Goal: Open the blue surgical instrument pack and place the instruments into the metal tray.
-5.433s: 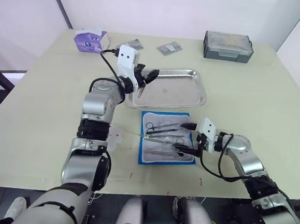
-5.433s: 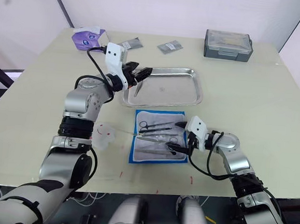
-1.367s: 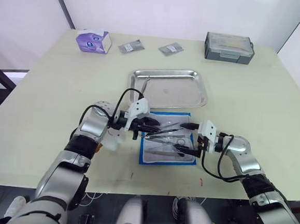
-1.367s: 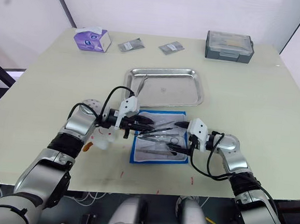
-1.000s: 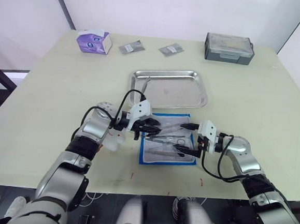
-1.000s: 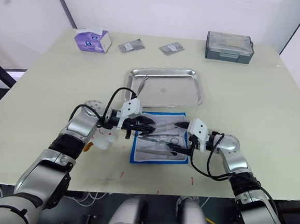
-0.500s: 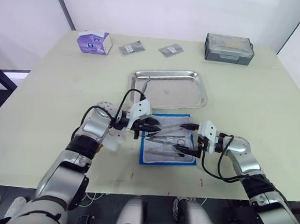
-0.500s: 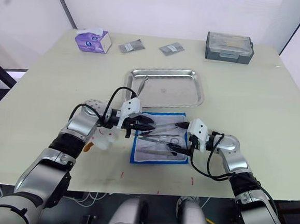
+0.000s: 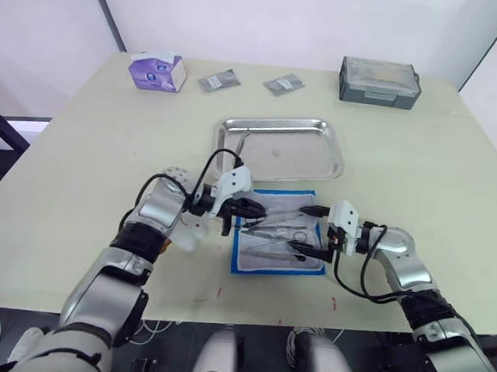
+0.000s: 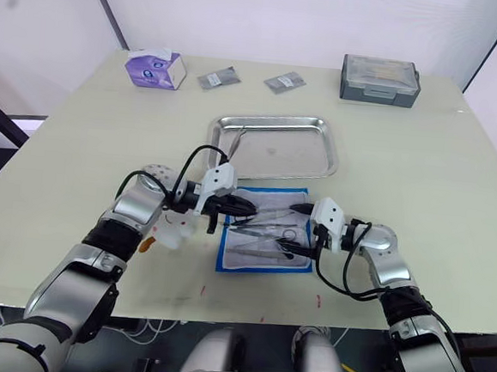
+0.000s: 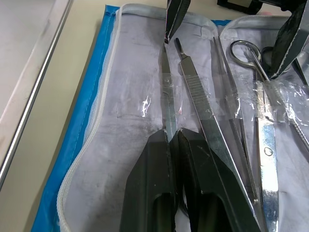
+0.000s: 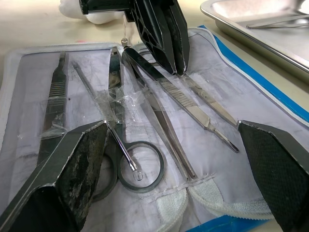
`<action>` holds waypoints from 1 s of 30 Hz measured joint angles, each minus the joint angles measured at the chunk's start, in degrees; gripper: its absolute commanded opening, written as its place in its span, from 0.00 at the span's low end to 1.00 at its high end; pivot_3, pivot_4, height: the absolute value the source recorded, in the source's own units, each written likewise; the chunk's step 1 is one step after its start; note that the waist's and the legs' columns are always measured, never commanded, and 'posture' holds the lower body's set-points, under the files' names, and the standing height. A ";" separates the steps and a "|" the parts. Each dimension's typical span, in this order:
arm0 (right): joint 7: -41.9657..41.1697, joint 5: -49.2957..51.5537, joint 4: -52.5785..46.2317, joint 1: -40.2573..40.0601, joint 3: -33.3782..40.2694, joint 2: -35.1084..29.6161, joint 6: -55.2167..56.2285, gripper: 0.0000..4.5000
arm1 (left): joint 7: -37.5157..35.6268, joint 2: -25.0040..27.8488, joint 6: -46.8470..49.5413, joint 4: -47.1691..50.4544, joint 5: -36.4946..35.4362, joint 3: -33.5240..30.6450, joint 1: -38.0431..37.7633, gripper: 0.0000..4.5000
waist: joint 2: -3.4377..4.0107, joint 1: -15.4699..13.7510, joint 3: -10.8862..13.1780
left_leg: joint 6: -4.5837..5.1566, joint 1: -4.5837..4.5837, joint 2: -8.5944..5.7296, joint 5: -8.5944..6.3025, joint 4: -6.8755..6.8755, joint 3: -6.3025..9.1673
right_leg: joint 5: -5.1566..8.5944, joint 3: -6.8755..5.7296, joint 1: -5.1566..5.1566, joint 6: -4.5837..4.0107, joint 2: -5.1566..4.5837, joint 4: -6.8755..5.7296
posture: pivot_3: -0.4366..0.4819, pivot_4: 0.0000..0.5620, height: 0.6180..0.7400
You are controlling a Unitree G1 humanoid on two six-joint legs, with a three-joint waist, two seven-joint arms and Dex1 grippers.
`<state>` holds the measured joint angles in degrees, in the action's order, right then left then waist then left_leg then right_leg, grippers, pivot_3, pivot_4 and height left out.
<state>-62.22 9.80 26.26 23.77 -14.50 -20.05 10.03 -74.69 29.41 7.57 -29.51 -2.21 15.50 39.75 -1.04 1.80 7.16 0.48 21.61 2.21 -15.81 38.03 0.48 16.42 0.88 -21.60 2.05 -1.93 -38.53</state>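
Observation:
The blue surgical instrument pack (image 9: 244,259) lies open in front of the metal tray (image 9: 337,154), its pale lining up. Several silver instruments (image 9: 281,233) lie in its clear pockets, among them ring-handled scissors (image 12: 130,166). My left gripper (image 9: 251,210) reaches in over the pack's left side. In the left wrist view it (image 11: 173,135) is shut on a thin silver instrument (image 11: 168,96) that still lies on the lining. My right gripper (image 9: 311,232) rests at the pack's right edge with its jaws wide apart and empty. One thin instrument (image 9: 242,138) lies in the tray near its left rim.
Along the far edge of the table sit a purple tissue box (image 9: 158,69), two grey foil packets (image 9: 218,81) (image 9: 283,84) and a dark grey plastic box (image 9: 380,79). A small white lump (image 9: 185,231) lies under my left forearm.
My left gripper came back from the tray to the pack, and over the last second its fingers closed on the thin instrument. The right arm has stayed still.

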 measured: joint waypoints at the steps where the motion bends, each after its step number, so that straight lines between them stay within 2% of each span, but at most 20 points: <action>1: 0.00 0.00 0.00 0.00 0.00 0.00 0.00 1.00 | -0.14 0.09 0.55 -0.04 0.35 0.38 0.58 0.01 | 0.00 0.00 0.00 | 0.00 0.00 0.00 0.00 0.00 0.00 | 0.00 0.01 0.00 0.00 0.00 0.00 | 0.48 0.27 0.95; 13: 0.08 0.00 -0.02 0.00 0.00 0.13 0.00 1.00 | -0.58 1.16 12.94 4.29 1.01 1.83 3.17 0.01 | 0.00 0.06 0.01 | 0.00 0.01 0.00 0.00 0.00 0.02 | 0.00 0.01 -0.01 0.00 0.02 0.00 | 0.48 0.27 0.95; 23: 0.19 0.00 -0.02 0.00 0.00 0.24 0.00 1.00 | -2.06 2.65 18.44 6.80 1.02 3.42 5.46 0.01 | -0.01 0.10 0.03 | 0.00 0.01 0.00 0.00 -0.01 0.03 | 0.00 0.01 -0.01 0.00 0.02 0.00 | 0.48 0.27 0.95; 30: 0.24 0.00 -0.02 0.01 0.00 0.36 0.00 1.00 | -3.56 5.63 24.83 11.92 1.32 5.79 6.92 0.01 | -0.01 0.16 0.04 | 0.00 0.01 0.00 0.00 -0.02 0.04 | 0.01 0.01 -0.01 0.00 0.03 0.00 | 0.48 0.27 0.95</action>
<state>-61.98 9.80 26.24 23.78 -14.51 -19.69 10.03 -78.25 35.04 32.40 -17.59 -0.88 21.28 46.68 -1.05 1.96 7.20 0.49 21.62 2.21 -15.81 38.02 0.52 16.43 0.89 -21.62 2.05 -1.89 -38.53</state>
